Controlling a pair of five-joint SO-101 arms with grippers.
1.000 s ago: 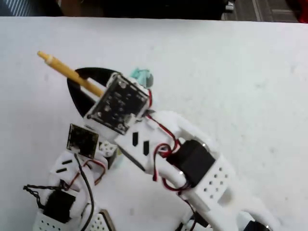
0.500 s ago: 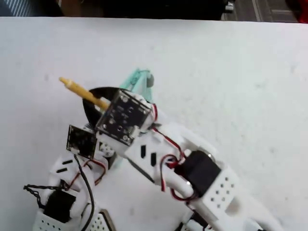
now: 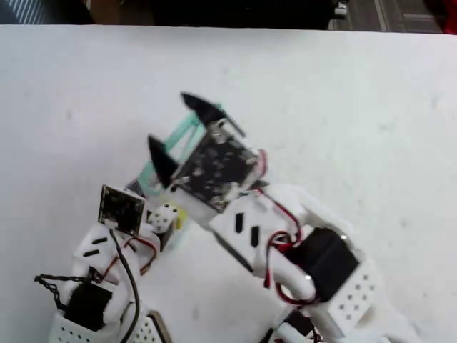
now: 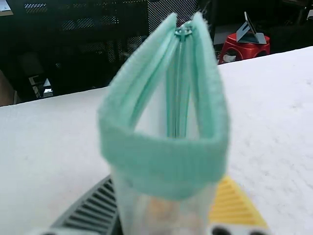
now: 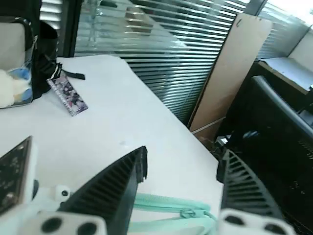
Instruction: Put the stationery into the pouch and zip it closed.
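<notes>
The mint pouch [image 4: 166, 161] stands upright with its mouth open and its zip pull [image 4: 183, 33] at the far end. My left gripper [image 4: 166, 218] is shut on its lower part, a grey finger [image 4: 93, 213] on one side and a yellow finger [image 4: 232, 205] on the other. A faint orange shape shows through the pouch's clear wall. From above, the pouch [image 3: 178, 136] lies under my right gripper [image 3: 167, 118], whose black fingers are open with nothing between them. The right gripper [image 5: 183, 156] hangs just above the pouch's zip edge [image 5: 171, 214].
The white table [image 3: 343, 93] has free room to the right and at the back, up to its far edge. The left arm's body [image 3: 100, 286] sits at the front left, close beside the right arm [image 3: 300, 250]. A bag [image 5: 14, 63] with a tag stands farther off.
The right gripper held a yellow pen over the pouch; now its fingers are open and the pen is gone from them. The right arm has swung to the right.
</notes>
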